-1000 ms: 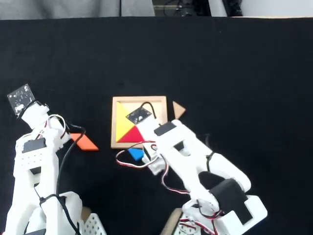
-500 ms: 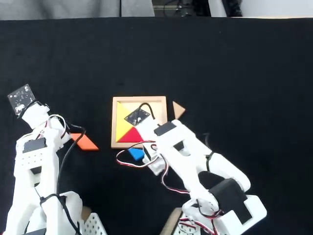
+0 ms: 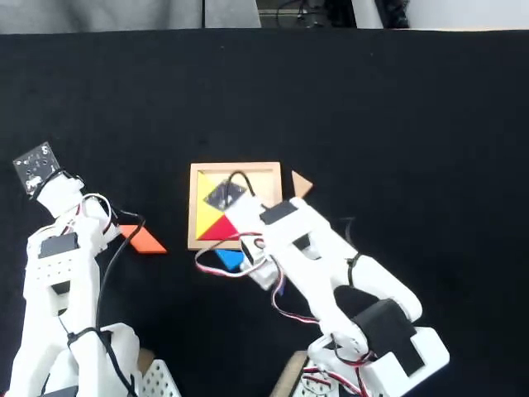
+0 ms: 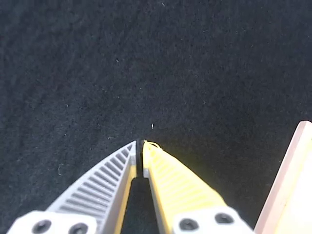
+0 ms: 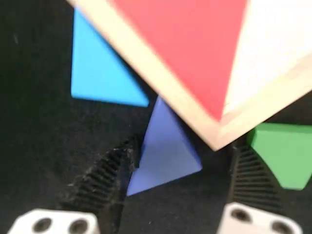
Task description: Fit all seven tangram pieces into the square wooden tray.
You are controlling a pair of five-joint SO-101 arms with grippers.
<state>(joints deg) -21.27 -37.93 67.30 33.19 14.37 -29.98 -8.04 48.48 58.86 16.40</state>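
One arm (image 3: 331,265), the right, bends low, claw (image 5: 184,148) spread beside tray (image 5: 161,75).

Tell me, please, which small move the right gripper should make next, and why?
Probably close the right gripper on the violet-blue triangle. Its jaws stand open with that triangle lying between them on the black table, just outside the corner of the wooden tray. The green piece lies close beside, so closing slowly seems wise to avoid pushing it.
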